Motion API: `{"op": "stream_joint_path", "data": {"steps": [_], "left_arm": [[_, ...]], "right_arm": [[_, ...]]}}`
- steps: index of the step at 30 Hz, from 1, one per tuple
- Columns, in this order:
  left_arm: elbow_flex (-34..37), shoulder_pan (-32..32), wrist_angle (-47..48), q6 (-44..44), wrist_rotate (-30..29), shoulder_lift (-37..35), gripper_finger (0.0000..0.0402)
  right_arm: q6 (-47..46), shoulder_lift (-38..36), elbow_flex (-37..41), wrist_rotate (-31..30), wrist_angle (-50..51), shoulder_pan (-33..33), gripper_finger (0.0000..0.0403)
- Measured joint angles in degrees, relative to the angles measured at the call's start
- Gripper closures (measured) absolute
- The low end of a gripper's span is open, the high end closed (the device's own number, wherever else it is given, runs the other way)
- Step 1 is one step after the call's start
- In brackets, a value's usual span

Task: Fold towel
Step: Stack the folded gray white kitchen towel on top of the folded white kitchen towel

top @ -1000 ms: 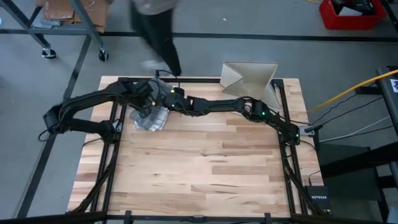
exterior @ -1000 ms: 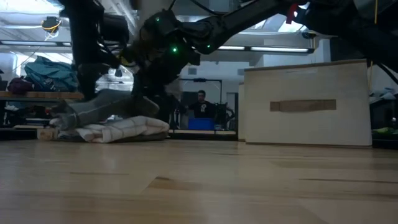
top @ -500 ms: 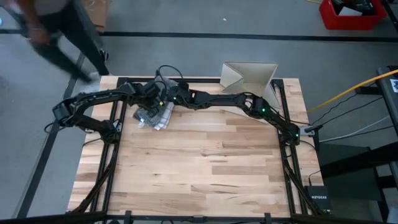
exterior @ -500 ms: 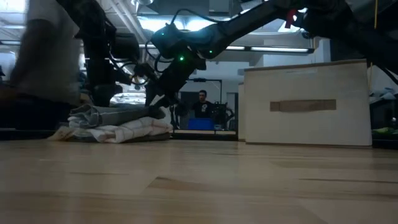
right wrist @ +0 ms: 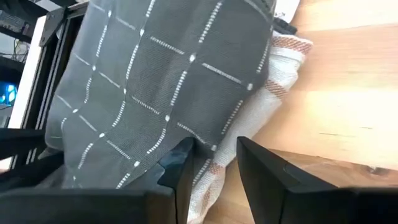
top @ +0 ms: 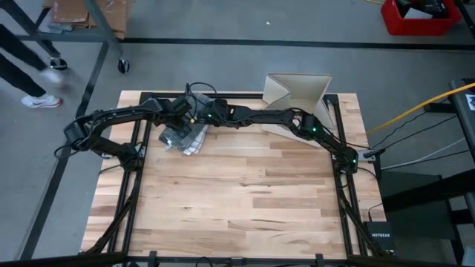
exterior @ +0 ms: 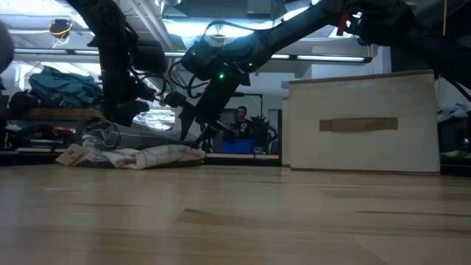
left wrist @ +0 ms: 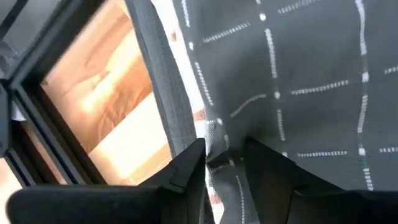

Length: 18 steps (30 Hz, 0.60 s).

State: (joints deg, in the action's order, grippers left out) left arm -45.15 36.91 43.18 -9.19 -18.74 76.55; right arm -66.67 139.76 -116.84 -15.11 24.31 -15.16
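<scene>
- Jaws of both grippers stand narrowly parted: in each wrist view a slim gap shows between the two dark fingers, with nothing pinched in it.
- Left gripper [top: 180, 117] and right gripper [top: 204, 119] hover close together over the far left part of the wooden table [top: 245, 193], right above the cloth pile.
- Lying there is a grey towel [top: 178, 136] with thin white checks, bunched up, on top of a pale towel with reddish stripes [right wrist: 273, 74] that sticks out along one edge.
- From table height the pile [exterior: 136, 151] looks lumpy and low, not a flat fold.
- Risk: the two layers lie pressed together, so a pinch could catch both at once and drag the pale towel along.
- Risk: the pile sits near the black frame [top: 141, 111] at the table's edge; a tug to the left could pull cloth over it.
- Risk: the grippers are crowded, so they may knock each other.
- A beige box [top: 297, 93] stands apart, far right.
</scene>
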Motion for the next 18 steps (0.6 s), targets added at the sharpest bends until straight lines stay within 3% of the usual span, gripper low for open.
{"op": "stream_joint_path", "data": {"steps": [14,18], "left_arm": [[0.0,0.0,0.0,-0.8,0.0,-13.6,0.0315],[0.0,-0.6,0.8,-3.8,4.9,-16.8,0.0316]], "right_arm": [[0.8,-3.8,0.0,-7.4,-1.3,0.1,0.0337],[4.8,-4.7,0.0,-5.6,-5.6,0.1,0.0346]]}}
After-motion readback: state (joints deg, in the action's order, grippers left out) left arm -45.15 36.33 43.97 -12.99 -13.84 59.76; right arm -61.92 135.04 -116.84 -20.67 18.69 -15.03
